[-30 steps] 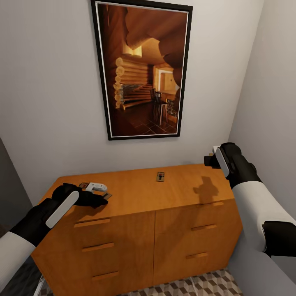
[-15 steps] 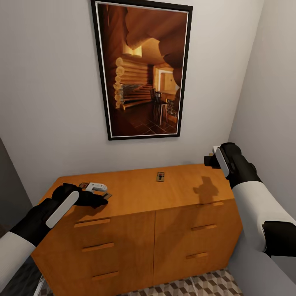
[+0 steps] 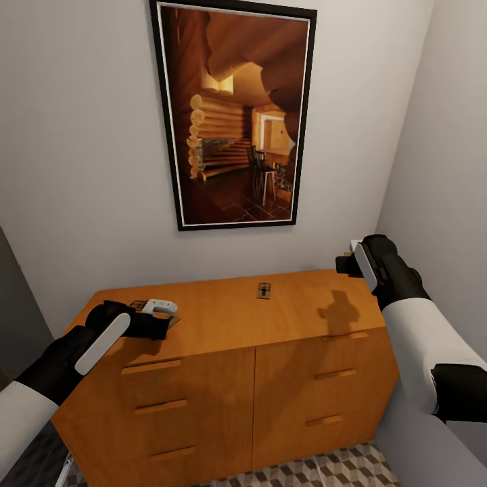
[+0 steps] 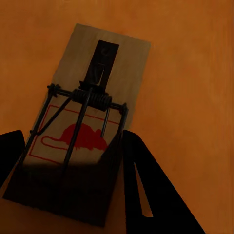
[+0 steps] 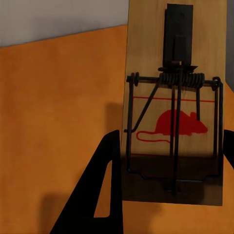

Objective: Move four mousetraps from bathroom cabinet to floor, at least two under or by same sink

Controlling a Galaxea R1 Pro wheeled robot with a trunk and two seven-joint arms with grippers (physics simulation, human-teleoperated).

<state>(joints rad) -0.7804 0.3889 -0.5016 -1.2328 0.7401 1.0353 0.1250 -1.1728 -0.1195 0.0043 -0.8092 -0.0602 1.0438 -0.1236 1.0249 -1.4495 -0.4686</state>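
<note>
The orange-brown cabinet [image 3: 223, 379] stands against the wall. One mousetrap [image 3: 264, 291] lies alone on the middle of its top. At the top's left end my left gripper [image 3: 166, 322] is down on the surface; both dark fingers [image 4: 146, 195] press the sides of a flat mousetrap [image 4: 92, 112] with a red mouse print. An edge of another mousetrap [image 3: 137, 306] peeks out just behind that gripper. My right gripper [image 3: 346, 260] hangs above the top's right end, shut on a mousetrap [image 5: 175, 73] held clear of the wood. A strip of cube-patterned bathroom floor [image 3: 325, 470] shows below the cabinet.
A large framed picture [image 3: 233, 115] hangs on the wall above the cabinet. A grey side wall [image 3: 439, 169] runs close along the right, and a dark surface [image 3: 13, 318] closes in on the left. The cabinet's drawer fronts carry slim bar handles [image 3: 161, 406].
The left gripper's fingers have drawn together on the mousetrap at the cabinet's left end. The right arm and the camera have stayed still.
</note>
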